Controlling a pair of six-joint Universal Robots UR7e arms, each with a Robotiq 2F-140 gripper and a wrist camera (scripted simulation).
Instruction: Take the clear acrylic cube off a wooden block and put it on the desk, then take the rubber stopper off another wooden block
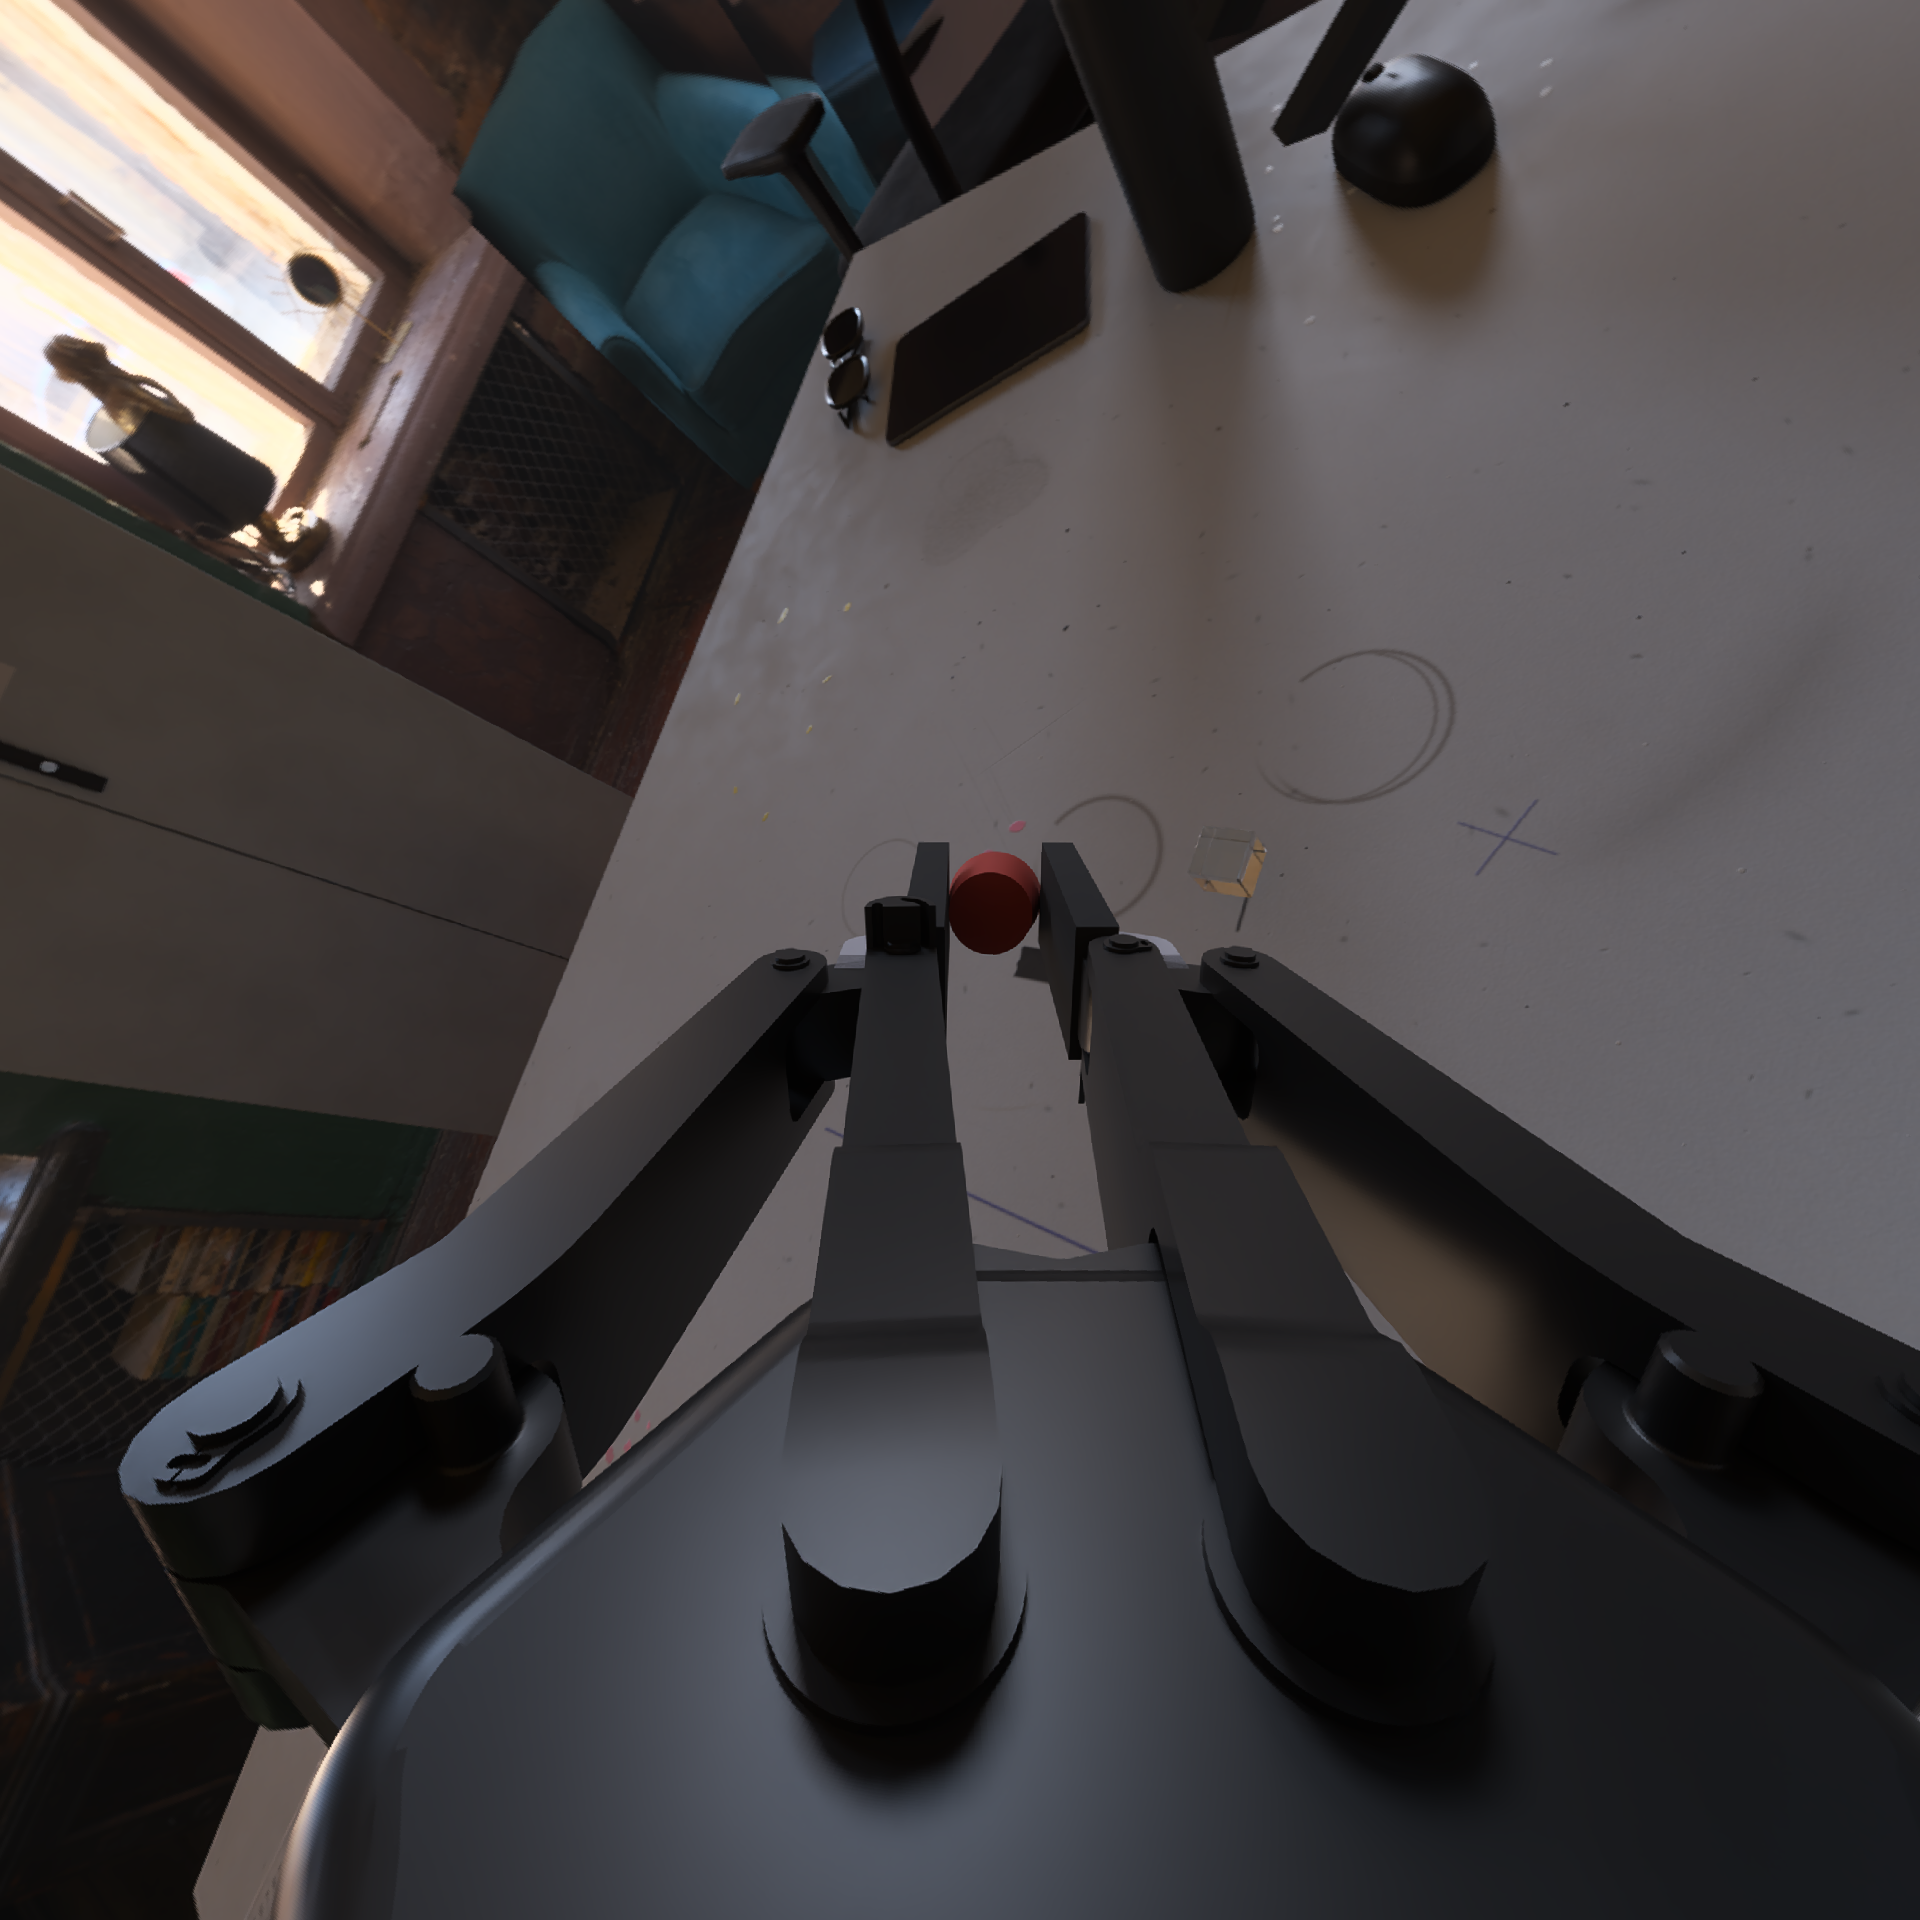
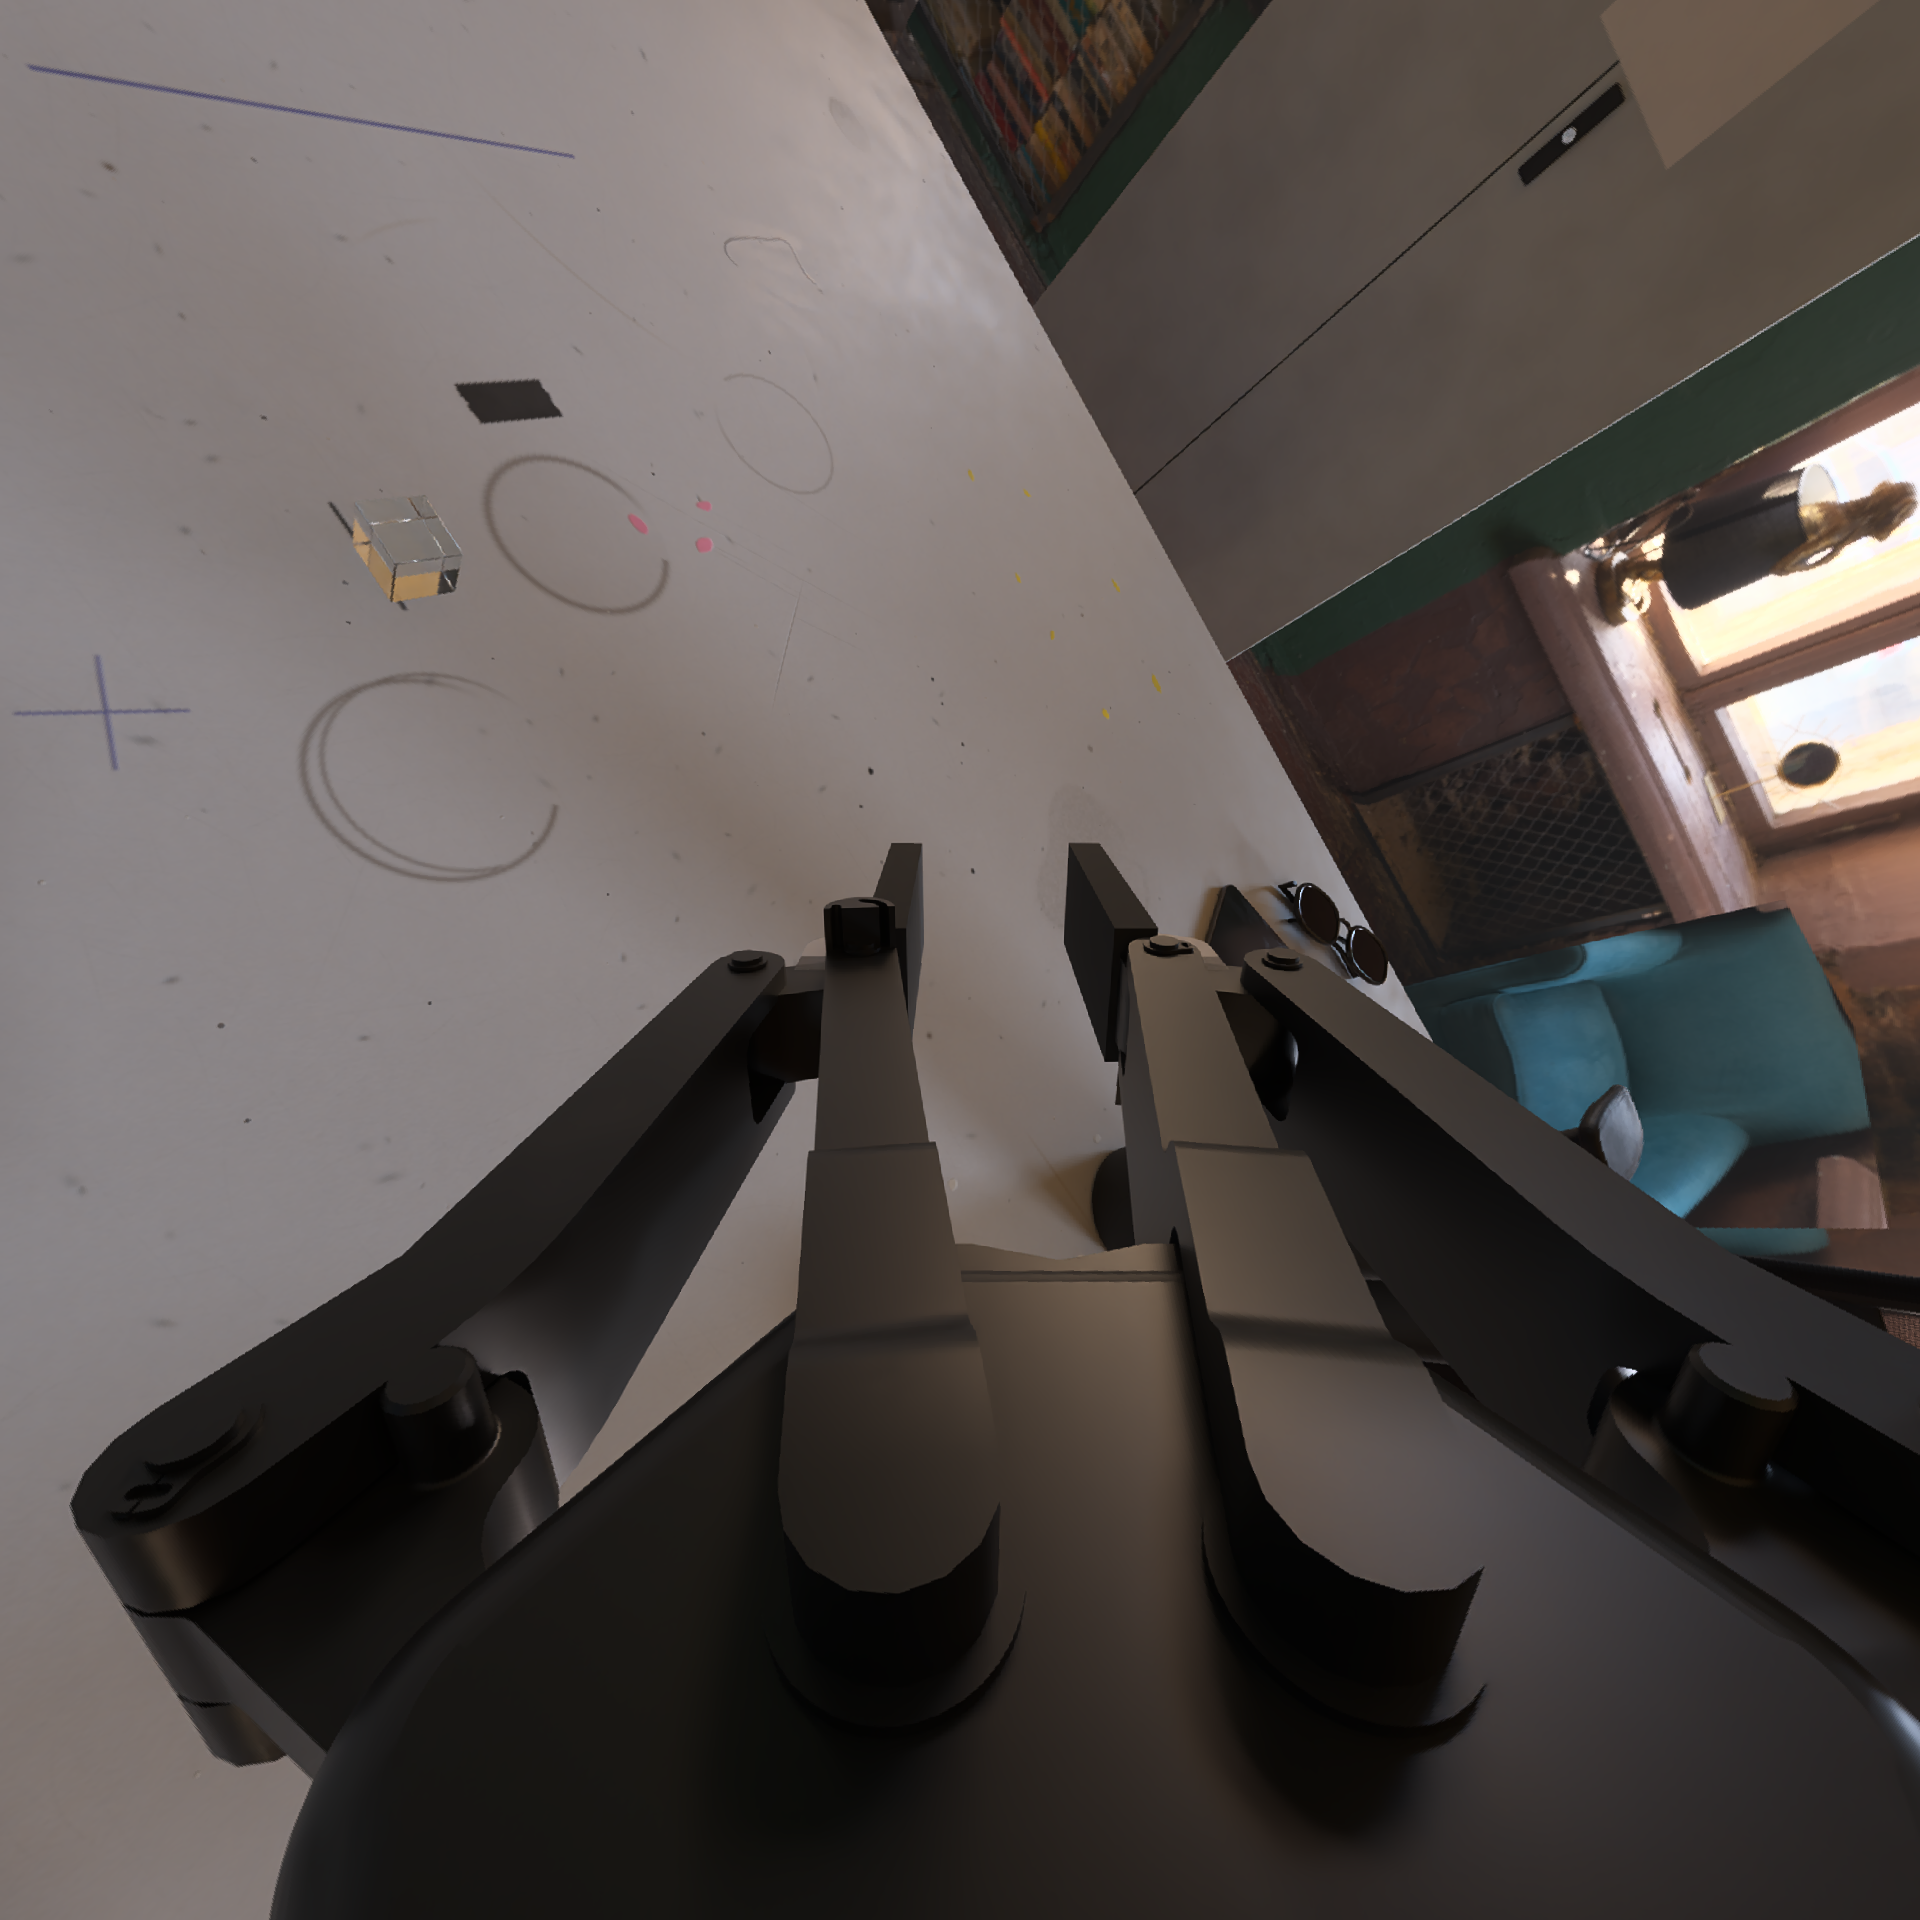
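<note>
In the left wrist view my left gripper [image 1: 994, 896] is shut on the red rubber stopper [image 1: 994, 902], with a pad touching each side of it, over the white desk [image 1: 1351, 540]. The clear acrylic cube [image 1: 1229, 862] lies on the desk just right of the gripper, apart from it. In the right wrist view my right gripper [image 2: 992, 896] is open and empty above the desk [image 2: 312, 1039]. The cube [image 2: 405, 548] sits far off to its upper left. No wooden block shows in either view.
A black tablet [image 1: 987, 332] and sunglasses [image 1: 847, 364] lie near the desk's edge, with a black dome [image 1: 1413, 130] and a dark arm column [image 1: 1164, 135] beyond. The sunglasses [image 2: 1340, 930] are just right of my right gripper. A small black patch [image 2: 507, 400] marks the desk.
</note>
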